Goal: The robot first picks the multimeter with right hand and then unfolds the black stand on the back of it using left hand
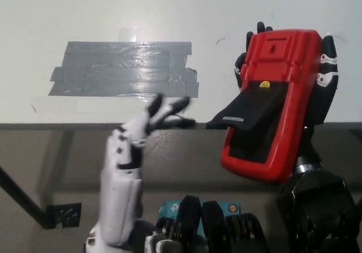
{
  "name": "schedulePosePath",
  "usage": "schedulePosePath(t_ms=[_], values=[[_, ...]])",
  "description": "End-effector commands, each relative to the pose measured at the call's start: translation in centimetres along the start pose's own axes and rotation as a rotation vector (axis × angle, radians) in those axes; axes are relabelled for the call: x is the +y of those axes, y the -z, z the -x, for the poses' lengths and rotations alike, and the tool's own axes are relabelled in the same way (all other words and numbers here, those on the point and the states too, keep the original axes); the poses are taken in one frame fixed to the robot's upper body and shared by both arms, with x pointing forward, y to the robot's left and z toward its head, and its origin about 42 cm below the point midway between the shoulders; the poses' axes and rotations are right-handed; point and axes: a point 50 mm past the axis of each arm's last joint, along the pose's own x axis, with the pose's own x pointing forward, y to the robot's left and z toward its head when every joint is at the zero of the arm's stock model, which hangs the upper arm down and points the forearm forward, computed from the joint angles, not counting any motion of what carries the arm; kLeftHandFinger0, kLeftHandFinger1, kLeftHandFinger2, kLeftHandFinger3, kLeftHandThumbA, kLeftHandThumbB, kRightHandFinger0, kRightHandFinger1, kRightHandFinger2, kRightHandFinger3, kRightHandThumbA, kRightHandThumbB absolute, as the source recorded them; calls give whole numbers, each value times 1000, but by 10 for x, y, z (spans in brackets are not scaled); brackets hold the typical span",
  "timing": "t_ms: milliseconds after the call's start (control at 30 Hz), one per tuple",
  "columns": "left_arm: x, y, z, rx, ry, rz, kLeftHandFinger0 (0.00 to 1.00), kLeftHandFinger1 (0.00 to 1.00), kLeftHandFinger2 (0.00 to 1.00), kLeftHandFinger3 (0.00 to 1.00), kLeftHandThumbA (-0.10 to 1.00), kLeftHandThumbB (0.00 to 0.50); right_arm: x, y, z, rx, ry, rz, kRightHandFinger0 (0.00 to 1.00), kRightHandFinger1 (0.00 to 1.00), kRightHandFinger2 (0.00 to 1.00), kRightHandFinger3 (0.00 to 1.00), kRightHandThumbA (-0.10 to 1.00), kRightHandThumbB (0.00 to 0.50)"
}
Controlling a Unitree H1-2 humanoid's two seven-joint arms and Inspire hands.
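Observation:
My black right hand (322,89) is shut on the red multimeter (277,77), holding it back side up at the right, above the table's front edge. The black stand (249,114) on its back is swung out, its free end sticking out to the left at about mid-height of the case. My white left hand (153,120) is open, fingers spread, left of the stand and apart from it, over the table's front edge.
The white table (85,9) carries a patch of grey tape strips (124,69) at its middle left. Its front edge (68,125) runs across the picture at mid-height. A dark table leg (22,202) shows at the lower left, below the edge.

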Motion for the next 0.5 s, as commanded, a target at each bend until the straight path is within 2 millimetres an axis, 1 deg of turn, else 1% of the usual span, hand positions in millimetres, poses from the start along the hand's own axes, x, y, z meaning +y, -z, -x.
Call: schedulePosePath(t_ms=[0,33,67,100,133,167,200,233,267,300,333,367,400,433,467], values=[[19,-34,-34,-259,-340,93,854,933,1000,1000,923,251,31,6,-2,-33,-127,-101,0,393,835,1000,-100,49],[24,-39,-32,-260,-342,65,953,1000,1000,1000,794,283,31,6,-2,-37,-122,-99,0,355,833,1000,-100,49],[26,-42,-32,-259,-347,34,942,1000,1000,1000,789,286,31,6,-2,-39,-119,-97,0,350,832,1000,-100,49],[26,-44,-34,-256,-338,80,861,984,1000,1000,709,347,31,6,-2,-38,-121,-99,0,347,826,1000,-100,51],[34,-37,-38,-312,-253,-22,1000,1000,1000,1000,753,425,31,6,-3,-31,-123,-99,0,345,827,1000,-100,51],[37,-34,-38,-326,-214,-73,1000,1000,1000,1000,852,411,31,6,-2,-29,-124,-101,0,339,825,1000,-100,51],[36,-29,-38,-323,-177,-129,1000,1000,1000,1000,908,450,30,7,-2,-26,-126,-105,0,347,824,1000,-100,49],[32,-28,-37,-306,-187,-128,1000,1000,1000,1000,927,451,30,7,-2,-24,-127,-107,0,353,823,1000,-100,51],[23,-22,-37,-297,-180,-128,1000,1000,1000,1000,1000,497,31,9,-2,-24,-127,-102,0,367,828,1000,-100,50],[5,-14,-43,-282,-120,-65,1000,1000,1000,1000,1000,500,31,10,-3,-24,-122,-88,0,364,829,1000,-100,54],[2,-14,-45,-271,-85,-63,1000,1000,1000,1000,1000,500,32,11,-3,-22,-119,-87,0,364,829,1000,-100,54],[-1,-15,-37,-191,4,-36,1000,1000,1000,1000,1000,500,32,11,-3,-19,-125,-82,0,373,830,1000,-100,48],[-1,-18,-28,-133,93,-53,1000,1000,1000,1000,1000,463,32,11,-3,-18,-128,-82,0,385,835,1000,-100,38],[1,-17,-22,-124,122,-93,1000,1000,1000,1000,1000,417,34,13,-5,-18,-131,-82,0,408,846,1000,-100,41],[-1,-13,-15,-119,150,-141,1000,1000,1000,1000,1000,389,35,13,-6,-25,-127,-75,0,436,853,1000,-100,57]])
